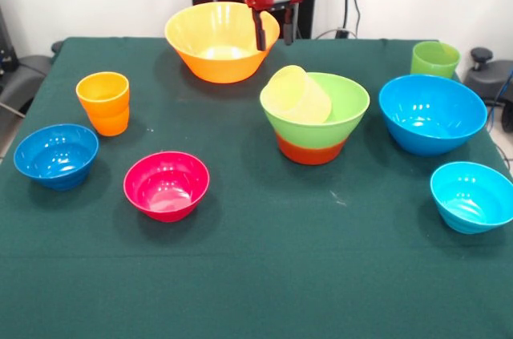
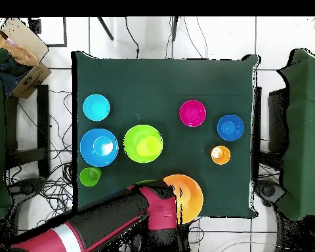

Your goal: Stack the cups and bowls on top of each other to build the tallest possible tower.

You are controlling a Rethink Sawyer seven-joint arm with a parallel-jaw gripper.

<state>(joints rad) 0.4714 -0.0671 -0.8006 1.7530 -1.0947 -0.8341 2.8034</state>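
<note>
My gripper [image 1: 273, 32] hangs open at the right rim of the big yellow-orange bowl [image 1: 222, 41]. One finger [image 1: 260, 30] shows over the bowl's inside and the other outside the rim. It holds nothing. The tower stands mid-table: the light green bowl [image 1: 341, 110] sits in the orange-red bowl [image 1: 311, 149], and the pale yellow cup [image 1: 298, 94] lies tilted inside the green one. The orange cup [image 1: 103, 102] stands at the left and the light green cup [image 1: 435, 59] at the far right. In the overhead view the arm [image 2: 107, 223] covers the gripper beside the yellow-orange bowl [image 2: 189, 197].
The big blue bowl [image 1: 433, 113] and the small cyan bowl [image 1: 473, 195] are on the right. The magenta bowl [image 1: 167, 185] and the small dark blue bowl [image 1: 56, 155] are at the front left. All stand on the green cloth [image 1: 256, 275].
</note>
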